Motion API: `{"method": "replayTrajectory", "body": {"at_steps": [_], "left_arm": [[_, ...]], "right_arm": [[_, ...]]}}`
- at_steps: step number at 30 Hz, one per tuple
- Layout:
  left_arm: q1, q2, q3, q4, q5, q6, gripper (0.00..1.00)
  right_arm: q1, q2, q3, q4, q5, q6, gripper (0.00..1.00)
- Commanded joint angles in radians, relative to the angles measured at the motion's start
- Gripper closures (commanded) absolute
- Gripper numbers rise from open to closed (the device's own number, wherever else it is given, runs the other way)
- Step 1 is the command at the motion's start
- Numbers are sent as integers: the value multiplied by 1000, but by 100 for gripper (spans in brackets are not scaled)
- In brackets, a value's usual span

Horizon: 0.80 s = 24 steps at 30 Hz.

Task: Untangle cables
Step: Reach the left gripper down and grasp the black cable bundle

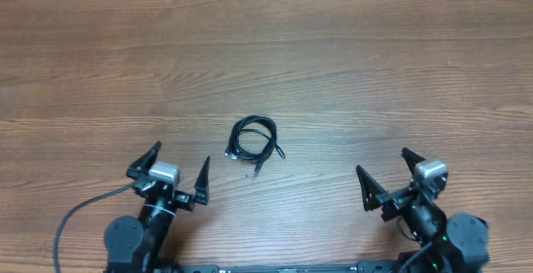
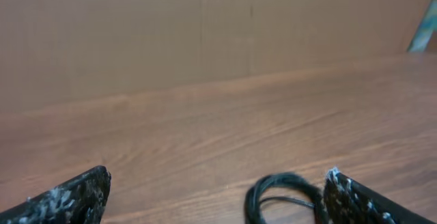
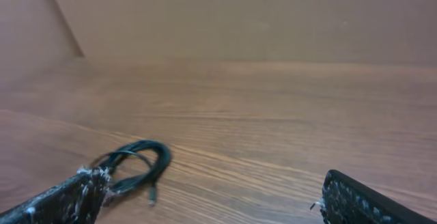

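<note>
- The cables (image 1: pixel 252 140) lie on the surface (image 1: pixel 375 73) as one small coiled bundle, with plug ends loose on its near side.
- The left end effector (image 1: pixel 180 158) has its fingers spread wide and holds nothing. The bundle is ahead of it and to its right, near its right finger in the left wrist view.
- The right end effector (image 1: pixel 383 163) is also wide and empty. The bundle is ahead and well to its left.
- The bundle is almost round, slightly longer on a diagonal.
- I judge the left arm is nearer for the first grasp.
</note>
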Motion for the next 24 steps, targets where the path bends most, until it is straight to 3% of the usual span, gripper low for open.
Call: {"method": "replayTrajectory", "body": {"at_steps": [1, 7, 13, 16, 18, 24], "left_arm": [[5, 104, 145, -41, 57, -11, 0], [5, 383, 412, -191, 126, -10, 0], [5, 740, 791, -428, 251, 1, 0], [5, 1026, 1125, -730, 293, 0, 0], [4, 1141, 1246, -845, 324, 0, 0], [5, 1359, 1349, -896, 408, -41, 1]], "right_arm": [[0, 30, 100, -47, -54, 3, 0], [0, 166, 239, -101, -113, 23, 0], [0, 424, 428, -146, -141, 72, 0], [0, 648, 638, -291, -145, 71, 0], [0, 737, 731, -363, -145, 71, 0], [0, 916, 858, -468, -156, 71, 0]]}}
